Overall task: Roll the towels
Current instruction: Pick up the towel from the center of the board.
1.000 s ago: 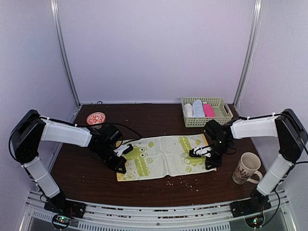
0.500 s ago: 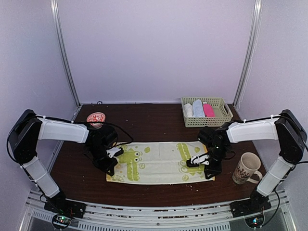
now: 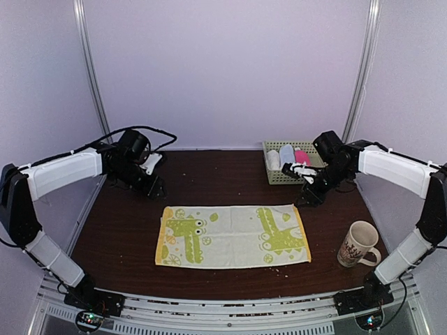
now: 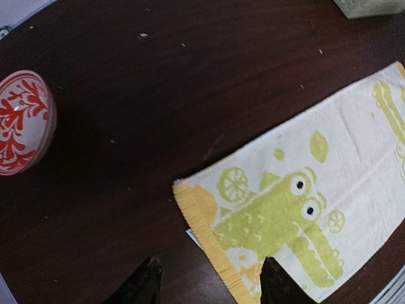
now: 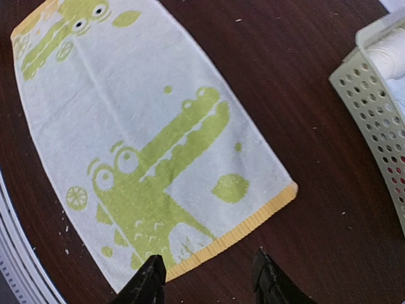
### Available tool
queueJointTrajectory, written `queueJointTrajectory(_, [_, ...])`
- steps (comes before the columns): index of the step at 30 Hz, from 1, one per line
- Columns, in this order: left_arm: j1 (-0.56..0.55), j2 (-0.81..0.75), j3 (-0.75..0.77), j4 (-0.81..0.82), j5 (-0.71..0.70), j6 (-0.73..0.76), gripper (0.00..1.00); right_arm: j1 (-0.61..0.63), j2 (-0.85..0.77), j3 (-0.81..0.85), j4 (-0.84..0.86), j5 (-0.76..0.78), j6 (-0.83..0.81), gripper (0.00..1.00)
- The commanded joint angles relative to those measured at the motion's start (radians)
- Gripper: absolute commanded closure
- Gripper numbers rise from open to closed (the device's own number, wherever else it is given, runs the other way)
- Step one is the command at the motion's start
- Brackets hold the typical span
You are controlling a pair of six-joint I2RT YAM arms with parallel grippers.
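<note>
Now, from the top camera, my left gripper [image 3: 154, 187] and my right gripper [image 3: 307, 190] are both up off the cloth. The left one is at the far left of the dark brown wooden table [image 3: 209, 174]. The right one is at the far right, just beside the pale green perforated plastic basket [image 3: 328, 167]. A second ago both were pressed onto the ends of the cream terry towel printed with yellow-green crocodiles [image 3: 234, 235], which lay slanted and rumpled. It is now spread flat and straight along the near middle of the table, touched by neither gripper. The rolled hot-pink towel [image 3: 302, 159] sits in the basket as before, and the patterned ceramic mug [image 3: 358, 244] has not moved from the near right.

From my left wrist camera, the left gripper [image 4: 209, 285] has its jaws parted with nothing between them, hanging above the towel's [image 4: 304, 209] orange-fringed left end. The red-and-white patterned bowl [image 4: 22, 123] lies well apart to the left.

From my right wrist camera, the right gripper [image 5: 207, 282] is likewise spread and empty above the towel's [image 5: 145, 145] yellow-edged right end. The basket [image 5: 373, 107] is off to the right, clear of the cloth.
</note>
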Motion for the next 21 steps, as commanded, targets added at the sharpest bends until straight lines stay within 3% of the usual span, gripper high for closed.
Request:
queueJointTrajectory(1, [0.076,0.017,-0.025,0.23,-0.014,-0.033,0.45,-0.091,0.012,-0.009,0.191,-0.023,0.173,0.53])
queueJointTrajectory(8, [0.103,0.044,-0.184,0.525,-0.03,-0.134,0.49,-0.194,0.184,0.017,0.219,-0.02,0.25,0.58])
queueJointTrajectory(13, [0.111,0.142,-0.148,0.487,-0.002,-0.145,0.63,-0.208,0.26,0.011,0.255,0.001,0.269,0.6])
queueJointTrajectory(21, [0.112,0.178,-0.145,0.477,0.03,-0.119,0.68,-0.21,0.367,0.05,0.306,-0.005,0.31,0.6])
